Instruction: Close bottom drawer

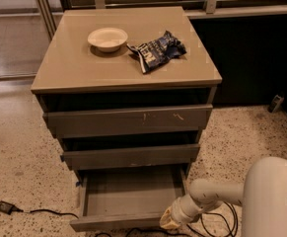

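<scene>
The bench held 3 drawers. The bottom drawer stood pulled out at floor level. The gripper sat by the right end of its front (spread or pressed together, I could not tell). Pushing seemed about to begin, calling for a straight shove inward. Cables trailed close by on the floor.

A pale bowl sits upright on the cabinet's tan worktop, near a crumpled dark-blue snack bag (close, not touching). Below, the top drawer shows pale scratches; the middle drawer is plain. A black cable lies on the speckled floor.
</scene>
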Robot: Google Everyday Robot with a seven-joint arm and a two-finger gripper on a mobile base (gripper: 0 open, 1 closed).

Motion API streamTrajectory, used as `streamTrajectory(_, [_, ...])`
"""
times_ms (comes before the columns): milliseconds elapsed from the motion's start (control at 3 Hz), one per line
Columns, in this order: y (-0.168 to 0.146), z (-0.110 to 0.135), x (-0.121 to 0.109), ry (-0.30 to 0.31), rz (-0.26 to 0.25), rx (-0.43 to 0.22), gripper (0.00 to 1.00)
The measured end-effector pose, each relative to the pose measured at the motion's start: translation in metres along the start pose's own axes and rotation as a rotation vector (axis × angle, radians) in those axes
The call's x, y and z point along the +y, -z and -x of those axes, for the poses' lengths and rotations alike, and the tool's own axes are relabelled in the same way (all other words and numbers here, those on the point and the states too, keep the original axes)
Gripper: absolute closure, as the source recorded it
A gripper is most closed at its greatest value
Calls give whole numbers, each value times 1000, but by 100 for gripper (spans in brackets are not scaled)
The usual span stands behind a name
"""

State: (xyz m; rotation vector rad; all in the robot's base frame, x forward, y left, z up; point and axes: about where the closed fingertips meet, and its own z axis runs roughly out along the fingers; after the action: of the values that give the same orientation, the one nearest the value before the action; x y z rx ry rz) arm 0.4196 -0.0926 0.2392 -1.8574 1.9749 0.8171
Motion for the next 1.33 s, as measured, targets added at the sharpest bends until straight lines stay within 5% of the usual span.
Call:
streamTrajectory(667, [-37,-30,4,-21,18,29,100])
streamTrajectory(1000, [-37,-30,4,-21,18,29,81])
streamTrajectory(1333, [-37,-30,4,-21,18,29,50])
